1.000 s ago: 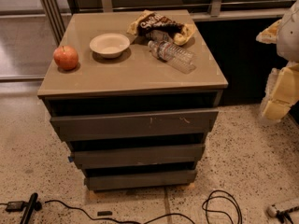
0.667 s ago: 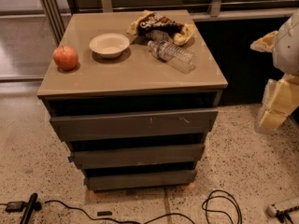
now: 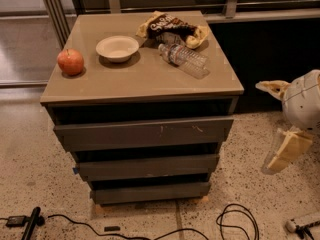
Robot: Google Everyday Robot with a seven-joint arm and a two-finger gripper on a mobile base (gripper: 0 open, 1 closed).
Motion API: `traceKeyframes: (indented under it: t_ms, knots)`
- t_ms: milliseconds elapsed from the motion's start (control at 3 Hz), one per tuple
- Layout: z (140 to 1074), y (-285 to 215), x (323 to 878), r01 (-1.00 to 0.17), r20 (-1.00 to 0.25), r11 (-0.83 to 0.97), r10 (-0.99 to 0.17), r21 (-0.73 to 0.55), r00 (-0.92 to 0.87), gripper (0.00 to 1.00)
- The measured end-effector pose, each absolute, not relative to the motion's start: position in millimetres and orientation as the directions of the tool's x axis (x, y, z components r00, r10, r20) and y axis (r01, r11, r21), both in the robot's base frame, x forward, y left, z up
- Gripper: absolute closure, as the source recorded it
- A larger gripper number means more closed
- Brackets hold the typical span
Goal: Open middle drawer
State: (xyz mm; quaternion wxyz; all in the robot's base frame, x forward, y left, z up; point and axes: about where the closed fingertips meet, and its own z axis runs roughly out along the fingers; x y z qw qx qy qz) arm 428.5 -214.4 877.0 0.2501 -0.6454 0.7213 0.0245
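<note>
The middle drawer (image 3: pixel 147 166) is the plain grey-brown front between the taller scratched top front (image 3: pixel 145 133) and the narrow bottom front (image 3: pixel 150 192) of a low cabinet. It looks shut, with only a dark gap above it. My gripper (image 3: pixel 278 120) is at the right edge of the camera view, beside the cabinet's right side and apart from it, at about the height of the top drawer. It is open and empty, with one beige finger (image 3: pixel 272 88) above and the other (image 3: pixel 287 151) below.
On the cabinet top (image 3: pixel 145 79) lie a red apple (image 3: pixel 70 61), a white bowl (image 3: pixel 117 48), a chip bag (image 3: pixel 172 28) and a plastic bottle (image 3: pixel 184 60). Black cables (image 3: pixel 235 224) run across the speckled floor in front. A railing and dark panel stand behind.
My gripper has moved down and a little left, closer to the cabinet's right side. The drawers and the things on top have not moved.
</note>
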Motion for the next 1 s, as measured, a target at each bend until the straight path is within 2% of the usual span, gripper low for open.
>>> traceKeyframes:
  t_ms: [333,1000]
  knots:
    - [830,-208,432,-0.934,-0.435,0.188,-0.899,-0.304,-0.039,0.0]
    - [811,-189,436,-0.934,-0.422,0.18,-0.906,-0.307,-0.035,0.0]
